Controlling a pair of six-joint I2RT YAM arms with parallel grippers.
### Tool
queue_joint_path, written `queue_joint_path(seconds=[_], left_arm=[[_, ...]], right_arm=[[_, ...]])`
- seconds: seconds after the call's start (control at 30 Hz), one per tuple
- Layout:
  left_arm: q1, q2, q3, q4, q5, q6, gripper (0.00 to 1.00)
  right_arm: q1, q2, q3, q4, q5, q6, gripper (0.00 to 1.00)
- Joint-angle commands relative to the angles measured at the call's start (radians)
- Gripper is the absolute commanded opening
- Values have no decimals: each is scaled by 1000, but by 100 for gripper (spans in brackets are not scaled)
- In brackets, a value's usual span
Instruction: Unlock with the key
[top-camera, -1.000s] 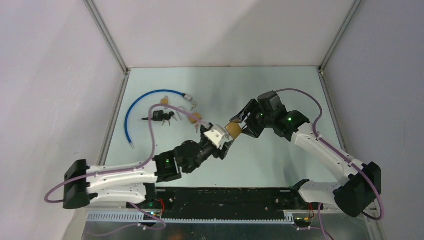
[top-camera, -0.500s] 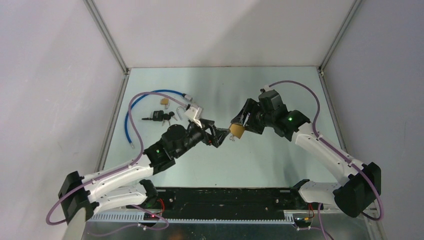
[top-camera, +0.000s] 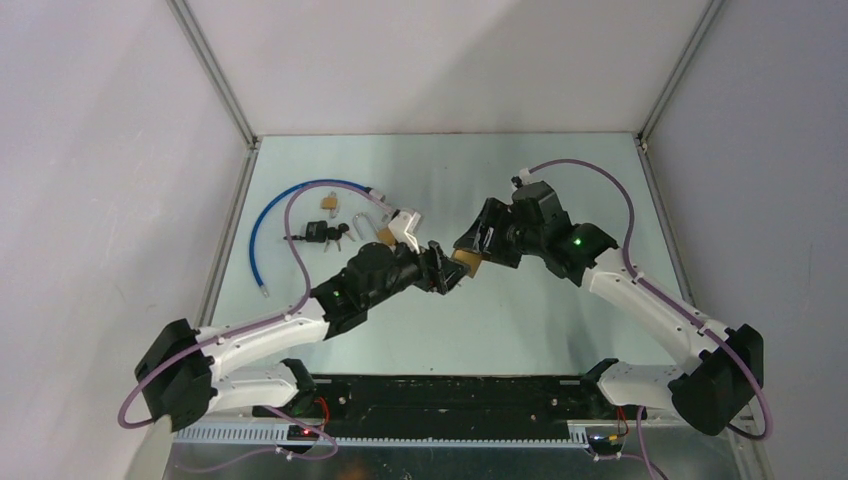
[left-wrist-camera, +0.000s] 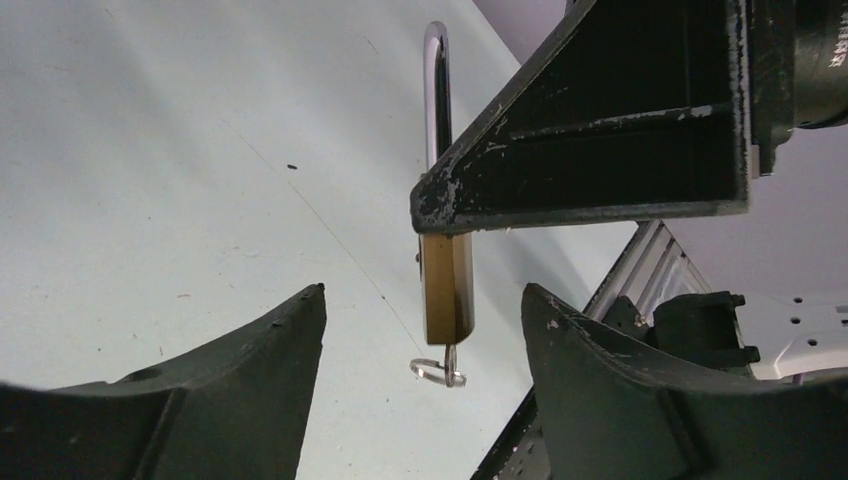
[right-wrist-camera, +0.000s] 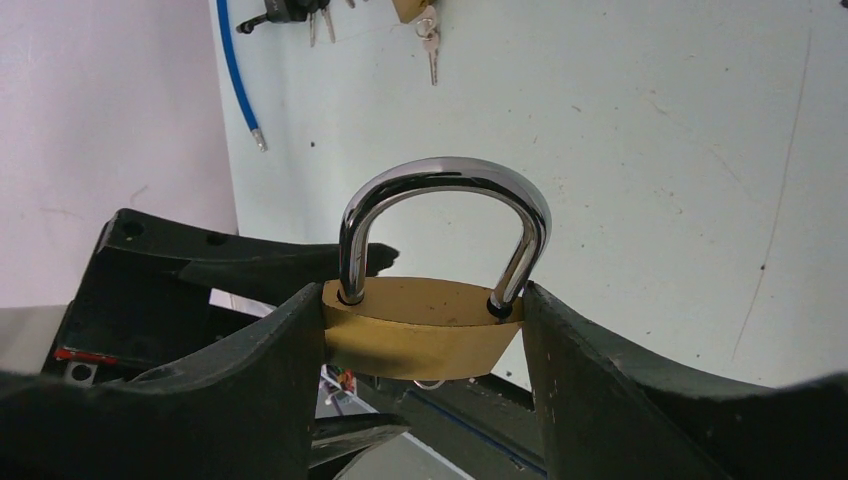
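The table (top-camera: 520, 320) carries two arms that meet over its middle: the left arm (top-camera: 260, 335) reaches in from the near left, the right arm (top-camera: 640, 300) from the near right. A blue cable (top-camera: 258, 225) curves across the far left part of the table, and beside it lie a black bunch of keys (top-camera: 318, 233), a small brass lock (top-camera: 328, 203) and another lock (top-camera: 385, 235). The right gripper (top-camera: 472, 248) clamps the brass padlock (right-wrist-camera: 415, 340) by its two narrow ends and holds it clear of the table, with both legs of the steel shackle (right-wrist-camera: 445, 180) seated in the body. The left gripper (left-wrist-camera: 425, 300) is open, its fingers (left-wrist-camera: 250, 380) standing on either side of the padlock's lower end without touching it. The key (left-wrist-camera: 450, 358) sits in the bottom of the padlock, between those fingers, and a thin wire ring (left-wrist-camera: 432, 371) hangs from it.
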Motion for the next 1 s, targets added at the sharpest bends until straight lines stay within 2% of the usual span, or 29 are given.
queue_joint_path(seconds=[0.0, 0.07, 0.13, 0.17, 0.2, 0.23, 0.33, 0.37, 0.4, 0.43, 0.47, 0.57, 0.77, 0.97], left_arm=[[6, 28, 50, 94, 43, -45, 70], [5, 45, 57, 105, 54, -53, 58], [4, 54, 59, 112, 61, -54, 42], [5, 53, 57, 113, 61, -52, 27], [6, 51, 54, 115, 58, -49, 19], [6, 41, 47, 116, 53, -47, 6], [5, 15, 22, 115, 28, -19, 0], [5, 2, 18, 115, 23, -13, 0], [5, -2, 8, 114, 8, -2, 0], [4, -8, 5, 112, -6, 2, 0], [3, -11, 2, 110, -10, 10, 0], [-4, -12, 12, 79, -34, 42, 0], [-81, -4, 89, -51, -179, 168, 0], [-148, 18, 153, -118, -284, 260, 0]], right_arm=[[17, -48, 29, 130, -40, 33, 0], [21, -46, 29, 136, -49, 36, 0], [22, -47, 30, 144, -60, 37, 0], [22, -47, 29, 143, -62, 38, 0], [21, -49, 30, 139, -59, 37, 0], [20, -52, 29, 133, -44, 37, 5], [8, -72, 30, 88, 21, 47, 42], [5, -77, 30, 72, 36, 51, 64], [-2, -87, 30, 65, 62, 60, 75], [-3, -92, 31, 51, 74, 67, 90], [-4, -102, 30, 47, 95, 74, 97], [-2, -108, 35, 20, 125, 100, 99], [17, -57, 135, -126, 220, 159, 98], [26, 10, 146, -162, 205, 211, 88]])
